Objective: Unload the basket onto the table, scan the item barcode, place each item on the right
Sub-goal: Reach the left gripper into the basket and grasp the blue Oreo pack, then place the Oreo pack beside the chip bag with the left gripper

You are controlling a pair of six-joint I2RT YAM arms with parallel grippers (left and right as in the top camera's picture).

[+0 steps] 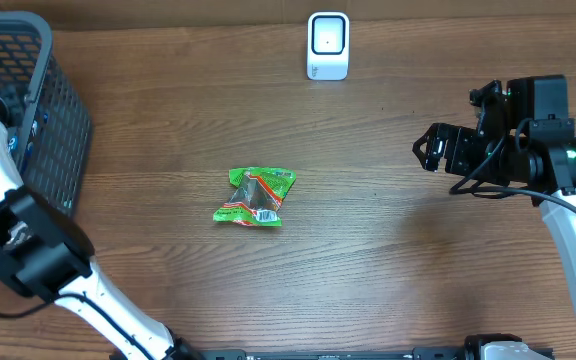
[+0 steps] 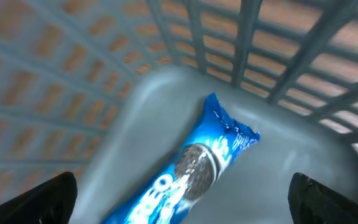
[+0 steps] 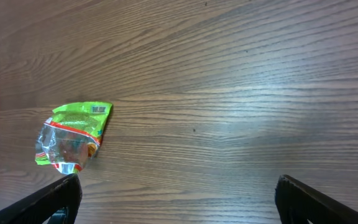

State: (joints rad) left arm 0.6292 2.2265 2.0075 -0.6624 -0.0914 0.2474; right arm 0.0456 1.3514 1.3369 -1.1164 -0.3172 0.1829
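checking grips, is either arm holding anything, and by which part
Nothing held: left jaws open above the blue cookie pack, right jaws open over the table.

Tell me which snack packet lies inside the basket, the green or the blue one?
The blue cookie packet, lying in the basket; the green packet lies on the wooden table instead.

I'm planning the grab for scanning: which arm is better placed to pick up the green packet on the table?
Right, probably. The right gripper hangs open over bare table with the green packet in view; the left gripper is down in the basket above a blue cookie pack.
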